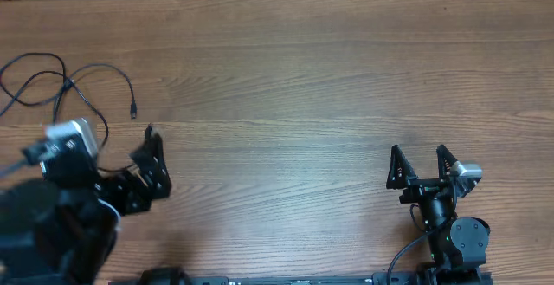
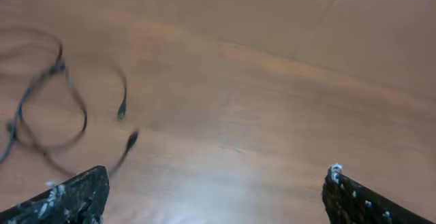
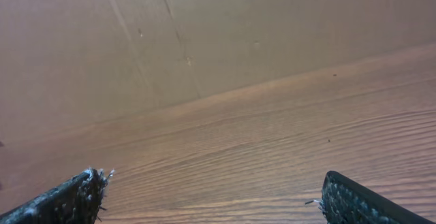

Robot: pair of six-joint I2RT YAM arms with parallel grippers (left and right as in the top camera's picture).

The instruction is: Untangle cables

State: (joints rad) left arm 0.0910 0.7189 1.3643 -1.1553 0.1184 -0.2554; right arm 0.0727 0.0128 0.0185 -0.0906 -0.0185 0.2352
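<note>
While both arms are raised at the near edge of the table (image 1: 303, 77), the cables (image 1: 68, 83) lie in loose overlapping loops at its far left (two small plug ends point toward the middle). Left gripper (image 2: 218, 176): jaws spread wide, holding nothing, high above the nearest plug end. Right gripper (image 1: 420, 155): jaws spread, holding nothing, well apart from the cables.

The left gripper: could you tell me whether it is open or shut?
Open: the left gripper has fingers wide apart, nothing between them.
</note>
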